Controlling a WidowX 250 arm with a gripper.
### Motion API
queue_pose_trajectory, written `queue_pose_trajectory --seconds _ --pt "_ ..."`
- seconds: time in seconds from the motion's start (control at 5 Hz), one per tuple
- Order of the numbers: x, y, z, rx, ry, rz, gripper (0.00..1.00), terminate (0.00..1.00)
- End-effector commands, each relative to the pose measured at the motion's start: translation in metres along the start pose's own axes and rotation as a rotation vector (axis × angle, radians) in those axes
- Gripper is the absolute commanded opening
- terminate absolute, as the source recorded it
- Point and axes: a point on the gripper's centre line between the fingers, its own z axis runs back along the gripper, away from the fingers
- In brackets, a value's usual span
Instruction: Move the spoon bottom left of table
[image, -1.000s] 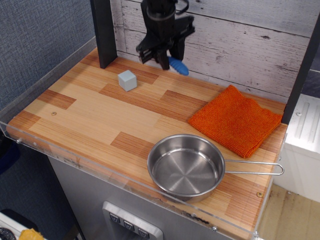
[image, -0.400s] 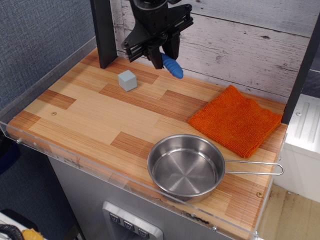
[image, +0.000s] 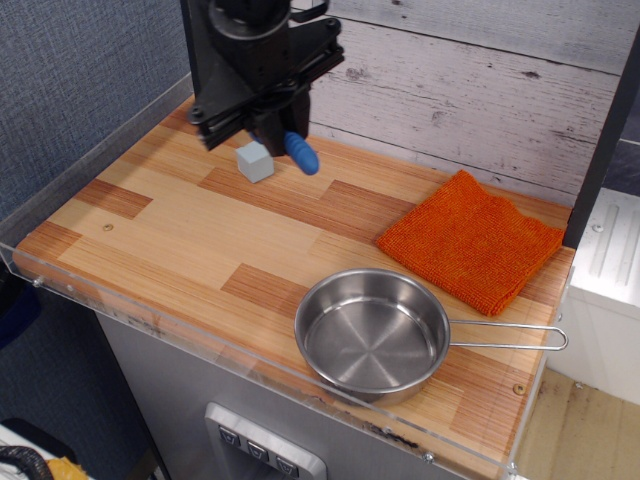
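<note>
Hanging over the back left of the table (image: 180, 215), the gripper (image: 262, 128) has the spoon (image: 300, 153) clamped between its black fingers (image: 272, 124). Only the blue ribbed handle shows, poking out below and to the right of the jaws, slanting down toward the right. The silver bowl is hidden up inside the gripper body, so I can't see it at all. The jaws look pressed in on the handle, pinching it, with the spoon held clear of the wood and not resting on it.

Right under the gripper sits a small grey cube (image: 255, 161), just beside the blue handle tip on its left. In this view the handle end and the cube look almost touching, though whether they truly meet I cannot tell, since the spoon is up in the air and the cube is down on the planks.

Over to the right, an orange cloth (image: 470, 240) lies folded flat against the back right part of the table, well apart from the gripper. Nearer the front, a steel pan (image: 372, 334) sits upright with its wire handle pointing right, along the front edge, close to the clear rim. A dark post (image: 205, 70) stands at the back left corner, just behind and left of the gripper, partly covered by it.
</note>
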Motion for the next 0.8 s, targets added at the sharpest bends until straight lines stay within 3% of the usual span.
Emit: queue_pose_trajectory --seconds 0.0,0.4,0.6 --pt "-0.001 0.040 0.027 0.037 -0.053 0.114 0.00 0.00" --pt "-0.004 0.085 0.038 0.114 -0.105 0.257 0.00 0.00" --pt "0.000 0.098 0.032 0.138 -0.103 0.291 0.00 0.00"
